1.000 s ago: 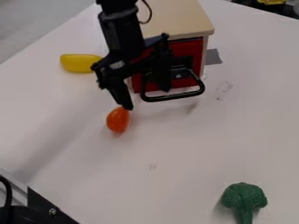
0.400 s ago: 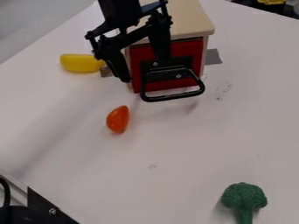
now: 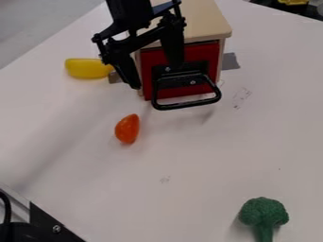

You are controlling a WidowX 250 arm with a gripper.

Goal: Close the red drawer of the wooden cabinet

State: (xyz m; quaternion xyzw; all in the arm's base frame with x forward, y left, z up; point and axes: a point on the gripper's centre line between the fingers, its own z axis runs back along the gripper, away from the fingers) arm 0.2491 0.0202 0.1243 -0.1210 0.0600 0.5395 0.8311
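Raised away from the orange vegetable [image 3: 127, 129], the open claw [image 3: 157, 78] could snag the drawer [image 3: 202, 52] handle [image 3: 187, 105] if lowered too close.

Your black arm [image 3: 129, 12] enters at the top edge, and your gripper [image 3: 156, 78] hangs from it, two fingers pointing down, spread wide apart

The black arm [image 3: 129, 12] has slim, angular linkage bars [image 3: 140, 41], small knobby joints [image 3: 97, 38] and long, tapering black jaws.
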